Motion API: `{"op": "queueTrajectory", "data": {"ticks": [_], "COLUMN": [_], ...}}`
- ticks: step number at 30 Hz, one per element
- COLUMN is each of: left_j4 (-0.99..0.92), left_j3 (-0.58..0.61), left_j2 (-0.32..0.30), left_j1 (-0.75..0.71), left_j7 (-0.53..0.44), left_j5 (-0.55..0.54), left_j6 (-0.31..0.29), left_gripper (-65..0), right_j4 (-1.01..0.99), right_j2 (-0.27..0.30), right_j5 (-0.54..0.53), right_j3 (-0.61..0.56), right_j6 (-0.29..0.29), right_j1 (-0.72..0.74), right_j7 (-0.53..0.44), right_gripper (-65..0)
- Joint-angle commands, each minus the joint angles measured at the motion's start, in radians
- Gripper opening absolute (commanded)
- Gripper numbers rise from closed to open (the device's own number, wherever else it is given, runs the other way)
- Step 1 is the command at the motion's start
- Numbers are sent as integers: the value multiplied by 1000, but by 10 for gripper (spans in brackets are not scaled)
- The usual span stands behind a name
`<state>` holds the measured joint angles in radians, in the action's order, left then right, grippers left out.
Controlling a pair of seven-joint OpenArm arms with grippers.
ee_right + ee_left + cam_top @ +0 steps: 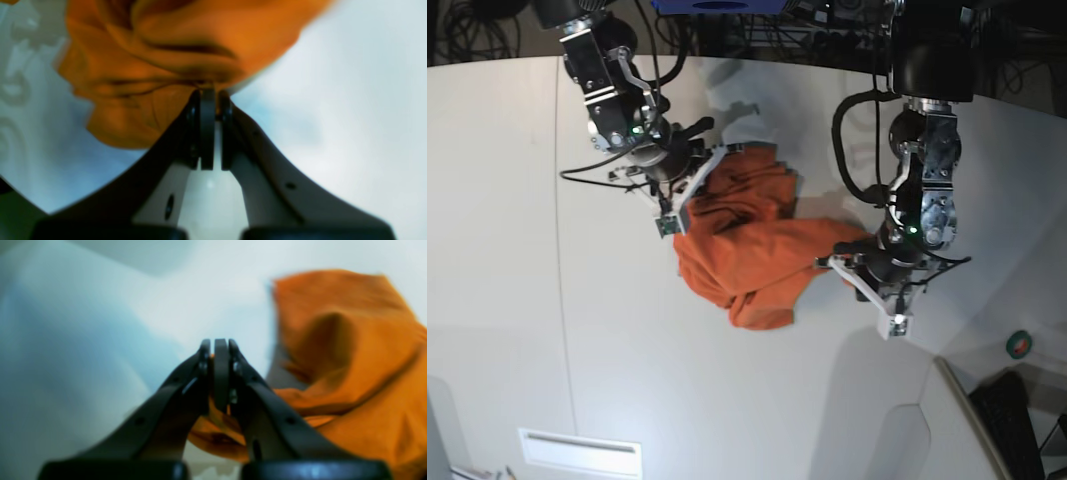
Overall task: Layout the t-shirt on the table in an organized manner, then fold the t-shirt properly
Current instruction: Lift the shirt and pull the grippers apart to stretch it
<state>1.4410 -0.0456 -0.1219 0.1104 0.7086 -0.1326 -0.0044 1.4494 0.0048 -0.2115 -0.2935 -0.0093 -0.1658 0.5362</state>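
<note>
While t-shirt point(747, 250) lies bunched between them, left hand point(220, 350) and right hand point(210, 96) each pinch its edge.

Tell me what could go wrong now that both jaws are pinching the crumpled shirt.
The t-shirt is still bunched on the table, so either grip may hold several layers and spreading could twist it. The right gripper pinches only a thin edge, which might slip. The left gripper seems to hold a bunched fold.

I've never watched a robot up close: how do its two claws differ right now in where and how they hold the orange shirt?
The left gripper pinches the t-shirt at one stretched-out tip, while the right gripper bites into a bunched edge on the opposite side. The left gripper sits nearer the table's front edge, the right farther back. Both are shut on fabric.
</note>
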Motion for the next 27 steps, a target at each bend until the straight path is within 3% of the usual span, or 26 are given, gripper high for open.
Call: {"op": "queueTrajectory", "data": {"ticks": [1,5,9,18,23,27], "left_j4": [28,24,20,5,34,40], "left_j3": [-7,6,6,-6,-6,-4], "left_j2": [-2,-34,-28,51,46,-3], "left_j1": [38,93,182,363,346,246], "left_j7": [-24,-24,-24,-22,-22,-22], "left_j5": [-2,-2,-2,-2,4,6], "left_j6": [-4,-4,-4,1,1,1], "left_gripper": [-650,-650,-650,-650,-650,-650], "right_j4": [66,221,317,342,402,457], "right_j2": [13,94,183,349,418,416], "right_j5": [-1,-1,-1,-1,-1,-1], "right_j3": [3,1,3,95,121,185], "right_j6": [4,4,4,4,4,4], "right_j1": [5,30,144,348,332,217], "right_j7": [11,100,181,192,190,189], "right_gripper": [-650,-650,-650,-650,-650,-650]}}
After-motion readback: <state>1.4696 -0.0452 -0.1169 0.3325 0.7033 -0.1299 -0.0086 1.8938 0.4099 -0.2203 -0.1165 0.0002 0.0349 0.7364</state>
